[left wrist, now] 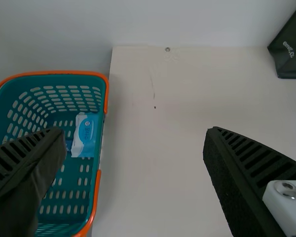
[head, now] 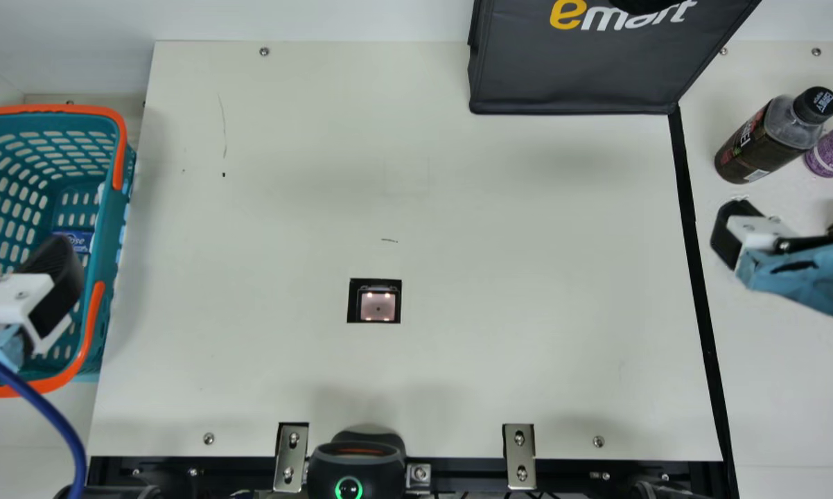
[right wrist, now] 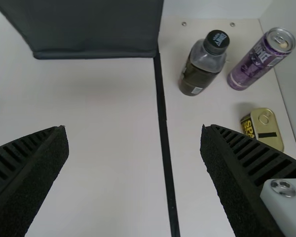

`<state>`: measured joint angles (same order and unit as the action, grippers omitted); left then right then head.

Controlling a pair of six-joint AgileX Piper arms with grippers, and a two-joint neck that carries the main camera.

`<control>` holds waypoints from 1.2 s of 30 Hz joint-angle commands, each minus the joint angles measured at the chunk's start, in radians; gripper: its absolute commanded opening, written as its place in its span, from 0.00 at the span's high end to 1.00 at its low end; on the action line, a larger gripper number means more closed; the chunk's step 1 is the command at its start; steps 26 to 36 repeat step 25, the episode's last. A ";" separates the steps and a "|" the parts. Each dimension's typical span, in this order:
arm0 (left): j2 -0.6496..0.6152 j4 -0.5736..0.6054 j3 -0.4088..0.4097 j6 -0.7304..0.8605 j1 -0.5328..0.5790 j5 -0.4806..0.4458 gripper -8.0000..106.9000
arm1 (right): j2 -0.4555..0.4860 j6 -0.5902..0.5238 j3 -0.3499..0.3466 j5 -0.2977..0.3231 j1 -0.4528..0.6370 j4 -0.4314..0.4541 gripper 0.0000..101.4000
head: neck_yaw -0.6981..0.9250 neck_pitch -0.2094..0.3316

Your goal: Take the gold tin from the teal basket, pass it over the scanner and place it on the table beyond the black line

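My left gripper [head: 55, 270] sits over the teal basket [head: 104, 277] in the main view, and its own wrist view shows the two fingers spread wide with nothing between them. My right gripper [head: 727, 234] hangs beyond the black line [head: 694, 256], also wide open and holding nothing.

I've got the gold tin [right wrist: 269, 129] on the table past the line, near the wall, with its pull-ring lid showing. The bottle [right wrist: 203, 64] and the purple can [right wrist: 260, 58] stand near it, apart from one another.

For room, the cream tabletop [head: 513, 277] stretches from the basket's orange rim across to the line, with the scanner [head: 378, 305] set into it. The dark bag [head: 569, 76] borders that stretch at the far side, its lower corner meeting the line.

In the main view the right edge cuts off the tin and the can, and my right gripper's arm covers part of the tin. A blue-and-white packet [left wrist: 85, 134] lies in the basket; how high my left fingertips are above the rim, I can't tell.
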<state>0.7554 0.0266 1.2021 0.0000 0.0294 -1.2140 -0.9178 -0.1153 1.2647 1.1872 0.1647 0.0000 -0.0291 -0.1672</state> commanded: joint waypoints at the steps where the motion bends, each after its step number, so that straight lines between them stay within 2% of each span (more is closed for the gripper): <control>1: 0.000 0.000 0.000 0.000 0.000 0.000 0.15 | 0.048 0.029 -0.010 0.005 -0.049 0.000 0.06 | 0.002 0.029; 9: 0.000 0.000 0.000 0.000 0.000 -0.002 0.15 | 0.174 0.115 -0.047 0.026 -0.176 0.014 0.06 | 0.002 0.029; 36: 0.000 0.000 0.000 0.000 0.000 -0.002 0.15 | 0.178 0.115 -0.047 0.034 -0.179 0.014 0.06 | 0.002 0.029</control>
